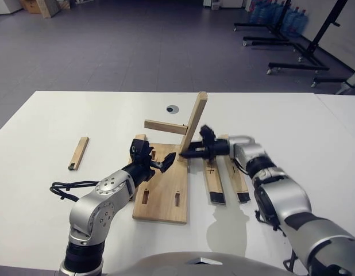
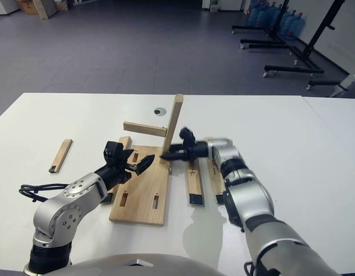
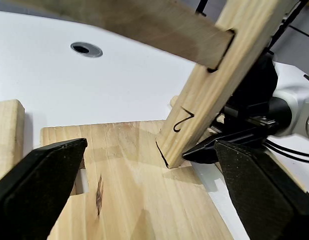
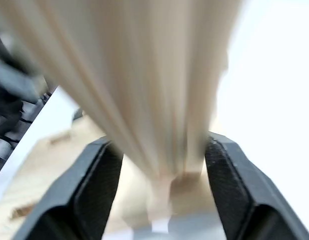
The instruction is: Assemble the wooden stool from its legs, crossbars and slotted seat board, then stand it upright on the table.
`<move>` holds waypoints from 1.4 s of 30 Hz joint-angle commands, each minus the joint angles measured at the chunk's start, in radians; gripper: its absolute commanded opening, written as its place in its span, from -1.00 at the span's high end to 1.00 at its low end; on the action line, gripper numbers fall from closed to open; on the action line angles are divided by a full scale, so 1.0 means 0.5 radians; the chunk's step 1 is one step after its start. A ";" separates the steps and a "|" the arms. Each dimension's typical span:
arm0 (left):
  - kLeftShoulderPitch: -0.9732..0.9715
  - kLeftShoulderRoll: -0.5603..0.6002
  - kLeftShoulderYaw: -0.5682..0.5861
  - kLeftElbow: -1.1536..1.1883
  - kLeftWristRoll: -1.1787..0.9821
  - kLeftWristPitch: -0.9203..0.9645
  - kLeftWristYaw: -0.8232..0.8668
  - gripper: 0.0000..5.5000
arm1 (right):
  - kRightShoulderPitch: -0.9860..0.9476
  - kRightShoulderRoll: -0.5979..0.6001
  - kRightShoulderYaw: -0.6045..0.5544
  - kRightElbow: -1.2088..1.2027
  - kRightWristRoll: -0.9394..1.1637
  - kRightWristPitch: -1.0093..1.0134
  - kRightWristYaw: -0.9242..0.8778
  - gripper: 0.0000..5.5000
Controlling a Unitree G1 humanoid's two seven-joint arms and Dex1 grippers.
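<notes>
The slotted seat board point(image 1: 161, 198) lies flat on the white table. A wooden leg point(image 1: 195, 119) stands tilted at the board's far right corner, and a crossbar point(image 1: 165, 127) sticks out of it to the left. My right gripper point(image 1: 183, 154) is opening around the leg's lower end, with a finger point(image 4: 97, 192) on each side. Over the board's far left part hovers my left gripper point(image 1: 156, 156), open, holding nothing; its fingers point(image 3: 37, 172) straddle the view of the leg's base point(image 3: 170, 155).
Two more legs point(image 1: 212, 183) point(image 1: 237, 179) lie side by side right of the board. A short wooden bar point(image 1: 78, 153) lies at the left, another piece point(image 1: 140, 138) by the board's far left corner. A round hole point(image 1: 173, 108) is in the table; a black cable point(image 1: 62, 188) loops near my left arm.
</notes>
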 commanded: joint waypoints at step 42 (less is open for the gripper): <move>0.291 1.126 -0.172 0.237 0.952 -1.010 -0.849 -0.70 | -0.236 -0.324 -0.792 -2.075 0.440 1.108 -1.767 -0.60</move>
